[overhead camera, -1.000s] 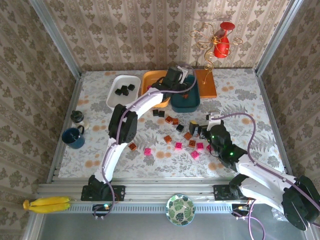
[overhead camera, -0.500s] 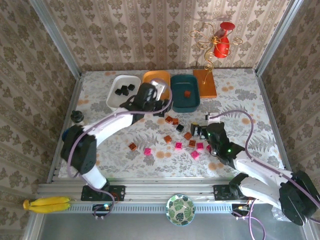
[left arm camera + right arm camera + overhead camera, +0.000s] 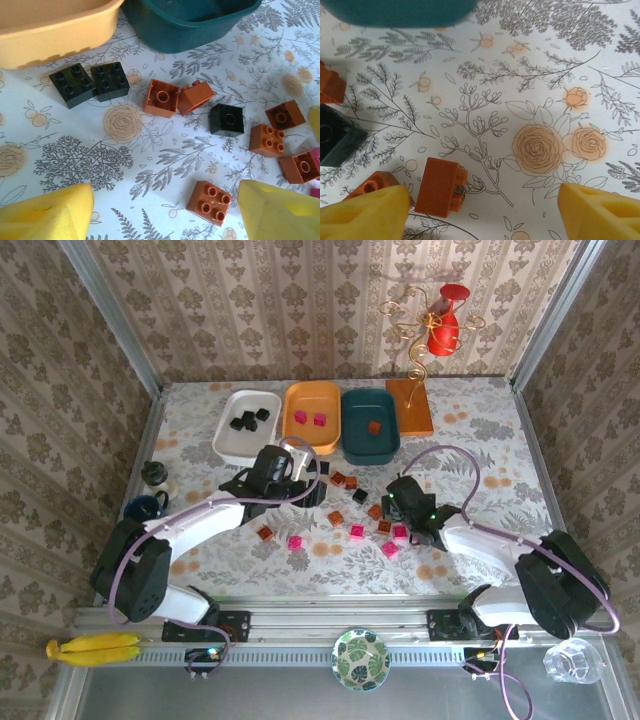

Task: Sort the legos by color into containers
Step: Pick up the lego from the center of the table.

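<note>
Yellow fingers of the left gripper (image 3: 162, 212) stand apart above the flowered table top (image 3: 125, 165), clamping nothing; an orange-brown brick (image 3: 210, 202) lies between them. The right gripper (image 3: 480, 207) is likewise spread, with a tipped orange-brown brick (image 3: 441, 188) just beside one finger. Black legos (image 3: 240, 423) sit in the white tray (image 3: 235, 446), pink legos (image 3: 299, 417) in the orange-yellow tray (image 3: 318, 395), and one brown lego (image 3: 375, 426) in the teal tray (image 3: 365, 446). Loose legos (image 3: 336, 517) lie scattered between the grippers.

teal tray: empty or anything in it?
Not empty. The top view shows one orange-brown brick lying inside the dark teal tray.
</note>
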